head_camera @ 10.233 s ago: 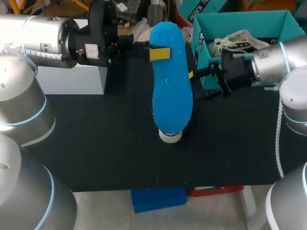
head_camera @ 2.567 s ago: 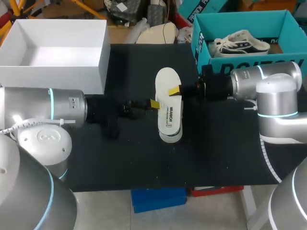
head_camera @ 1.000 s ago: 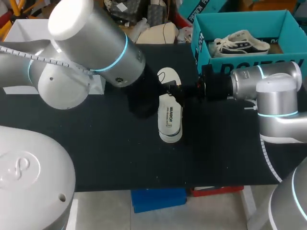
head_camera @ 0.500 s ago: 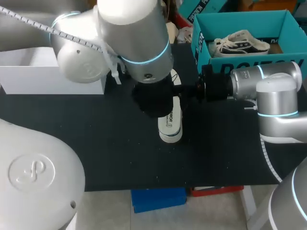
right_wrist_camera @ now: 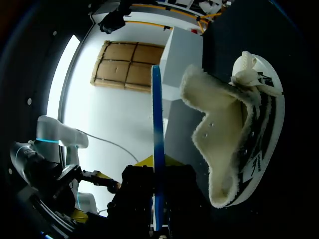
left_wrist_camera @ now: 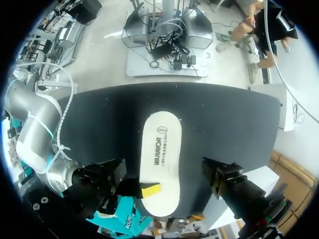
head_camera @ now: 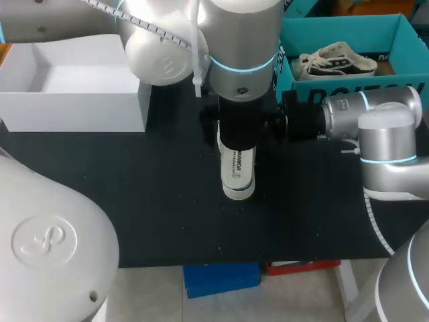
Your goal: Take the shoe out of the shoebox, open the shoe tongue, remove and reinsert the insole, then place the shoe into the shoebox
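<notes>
Insole (head_camera: 238,168): mid-bench, flat, print up, just above shoe (right_wrist_camera: 234,129). Shoe stands on bench (head_camera: 134,201), fleecy mouth open. Right jaws closed on insole's edge near its far end. Left jaws above insole; wide open. Shoebox (head_camera: 348,27) at far right corner. Insole likely light, thin, staying straight beyond grip. Best held at edge near heel, toe fed in first.

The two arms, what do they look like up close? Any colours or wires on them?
Both are thick, rounded silver-grey tubes. The left arm and right arm each carry a glowing light-blue ring at a joint, then turn black toward the wrist. A white ribbed cable runs along the right arm. The right gripper is black and yellow-tipped.
</notes>
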Controlling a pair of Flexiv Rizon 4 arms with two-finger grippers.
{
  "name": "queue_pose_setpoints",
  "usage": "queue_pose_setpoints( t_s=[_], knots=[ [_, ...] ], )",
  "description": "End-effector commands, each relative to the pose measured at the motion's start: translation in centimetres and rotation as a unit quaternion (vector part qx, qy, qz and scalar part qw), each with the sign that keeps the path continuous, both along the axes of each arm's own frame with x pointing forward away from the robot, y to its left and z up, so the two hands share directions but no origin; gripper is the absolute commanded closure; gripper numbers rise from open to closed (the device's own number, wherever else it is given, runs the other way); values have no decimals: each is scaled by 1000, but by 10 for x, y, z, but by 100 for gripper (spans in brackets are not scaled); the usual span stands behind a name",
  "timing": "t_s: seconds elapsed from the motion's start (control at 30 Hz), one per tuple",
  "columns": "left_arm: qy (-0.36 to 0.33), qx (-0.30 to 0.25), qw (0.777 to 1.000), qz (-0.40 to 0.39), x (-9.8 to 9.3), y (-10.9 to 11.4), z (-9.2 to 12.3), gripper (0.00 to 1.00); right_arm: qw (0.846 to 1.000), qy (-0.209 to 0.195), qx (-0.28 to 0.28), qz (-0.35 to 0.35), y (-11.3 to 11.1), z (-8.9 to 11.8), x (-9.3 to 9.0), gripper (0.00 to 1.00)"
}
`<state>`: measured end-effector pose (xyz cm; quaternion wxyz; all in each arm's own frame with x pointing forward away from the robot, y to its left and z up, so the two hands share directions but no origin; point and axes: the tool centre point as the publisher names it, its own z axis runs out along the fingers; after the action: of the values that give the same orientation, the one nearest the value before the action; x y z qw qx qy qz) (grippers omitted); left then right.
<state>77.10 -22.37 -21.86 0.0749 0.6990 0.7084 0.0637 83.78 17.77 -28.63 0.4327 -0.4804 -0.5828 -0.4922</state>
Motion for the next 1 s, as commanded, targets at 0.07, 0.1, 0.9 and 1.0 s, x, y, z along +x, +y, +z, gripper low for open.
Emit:
queue_pose_setpoints(
  t_s=[0.07,0.1,0.9,1.0],
  knots=[
    [6,19,1000,5,33,-4,3,0,1000,0,0,0,1,0,0,100],
    [4,18,1000,5,39,-3,5,0,1000,0,0,0,1,0,0,100],
    [-9,5,1000,8,174,-4,6,0,1000,0,0,0,1,0,0,100],
    [-11,5,1000,5,169,-5,9,0,1000,0,0,0,1,0,0,100]
  ],
)
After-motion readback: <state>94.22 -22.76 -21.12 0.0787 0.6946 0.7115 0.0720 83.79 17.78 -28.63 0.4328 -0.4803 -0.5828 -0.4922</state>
